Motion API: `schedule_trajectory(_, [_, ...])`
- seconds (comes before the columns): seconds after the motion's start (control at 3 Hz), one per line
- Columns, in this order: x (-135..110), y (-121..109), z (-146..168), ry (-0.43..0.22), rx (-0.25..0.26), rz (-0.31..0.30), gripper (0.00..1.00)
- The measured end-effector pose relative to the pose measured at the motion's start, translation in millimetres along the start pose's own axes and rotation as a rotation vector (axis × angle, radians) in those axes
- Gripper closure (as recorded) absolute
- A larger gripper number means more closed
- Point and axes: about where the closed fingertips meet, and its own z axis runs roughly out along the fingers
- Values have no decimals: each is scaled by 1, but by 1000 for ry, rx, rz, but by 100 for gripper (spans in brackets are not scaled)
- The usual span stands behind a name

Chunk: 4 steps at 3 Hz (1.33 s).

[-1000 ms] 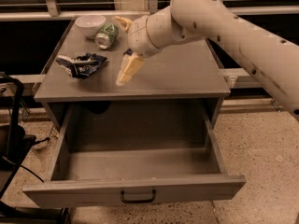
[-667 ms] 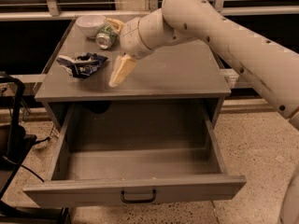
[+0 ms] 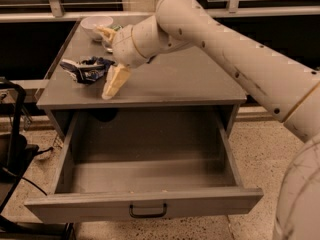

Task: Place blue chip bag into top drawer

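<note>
- Drawer [image 3: 200,200]: top one, pulled fully out toward the camera; black handle [image 3: 147,211] at the centre of its front panel. Nothing shows inside it (grey floor and walls only).
- Stand [image 3: 12,134]: dark frame with cables, at the view's left edge beside the drawer. No part in the task.
- Bench [image 3: 190,79]: grey top directly above and behind the open drawer; it carries everything listed below.
- Hand [image 3: 113,84]: low over the bench's near-left part, tip slanting down toward the front edge. It is fully apart. It grips nothing that can be seen.
- Bag [image 3: 84,69]: blue and white, crumpled, lying on the bench, not in the hand.
  - Position: just beside the hand, on its view-left side and slightly farther back (contact cannot be told).
  - Long axis: roughly left to right across the bench, so its right end is the nearest to the hand.
  - Judgement: the grasp is not yet made. The hand would need a short shift toward view-left, then a carry forward and down over the bench's front edge into the drawer.
- Arm [image 3: 225,49]: cream, entering from the near right and crossing the bench diagonally to the hand.
- Bowl [image 3: 96,23]: white, at the far-left corner, behind the bag.
</note>
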Motion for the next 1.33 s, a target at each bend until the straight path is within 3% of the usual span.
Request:
schedule_trajectory(0.33, [-12, 10, 15, -38, -39, -1, 0])
schedule_trajectory(0.67, [-19, 16, 24, -52, -61, -5, 16])
schedule_trajectory(1.33, [-19, 16, 24, -52, -61, -6, 62])
